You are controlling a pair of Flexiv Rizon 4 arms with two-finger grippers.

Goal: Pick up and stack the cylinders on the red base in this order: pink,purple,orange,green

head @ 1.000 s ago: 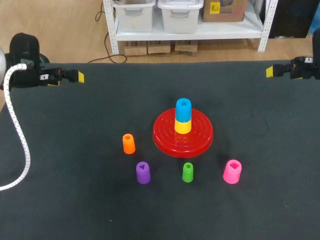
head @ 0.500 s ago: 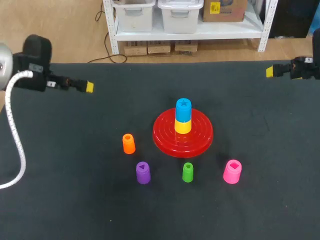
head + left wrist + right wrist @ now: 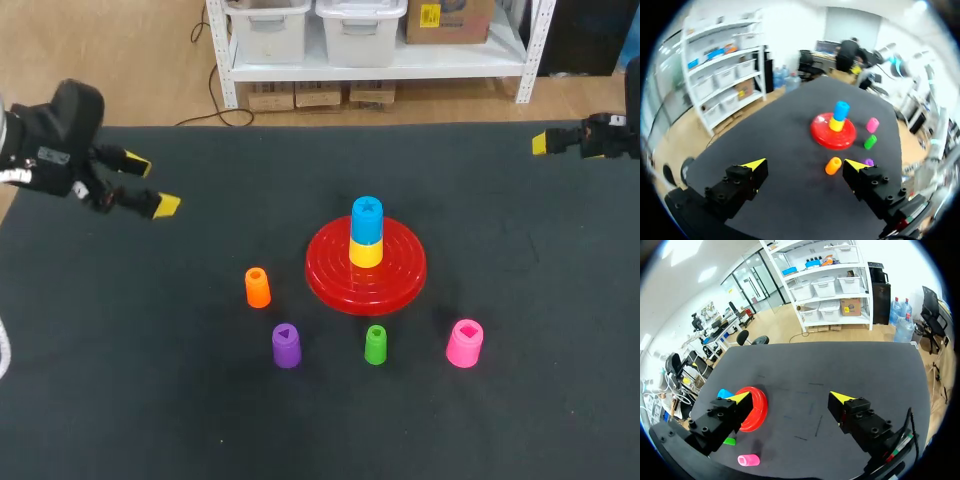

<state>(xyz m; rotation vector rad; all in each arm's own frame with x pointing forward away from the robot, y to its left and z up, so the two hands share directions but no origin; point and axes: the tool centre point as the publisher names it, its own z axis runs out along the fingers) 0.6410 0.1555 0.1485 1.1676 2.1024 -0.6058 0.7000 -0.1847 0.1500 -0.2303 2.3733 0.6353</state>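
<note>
The red base [image 3: 330, 278] sits mid-table with a yellow cylinder [image 3: 366, 254] and a blue one [image 3: 367, 219] stacked on it. Four cylinders stand loose in front of it: orange [image 3: 257, 287], purple [image 3: 286, 345], green [image 3: 375, 344] and pink [image 3: 465, 343]. My left gripper [image 3: 150, 186] hovers open and empty over the far left of the table. In its wrist view, the left gripper [image 3: 805, 165] has the orange cylinder [image 3: 833, 165] and the base [image 3: 822, 136] well ahead of it. My right gripper [image 3: 541, 143] is at the far right edge; it [image 3: 791, 397] is open and empty, with the pink cylinder [image 3: 749, 459] far off.
The black table top [image 3: 180, 400] is bare on its left side and along the front. In the right wrist view the base [image 3: 754, 412] and green cylinder [image 3: 730, 441] lie beside that gripper's one finger, far away.
My left arm has moved a little over the far left of the table and turned, so both its yellow tips now show. The right arm and all cylinders have stayed put.
</note>
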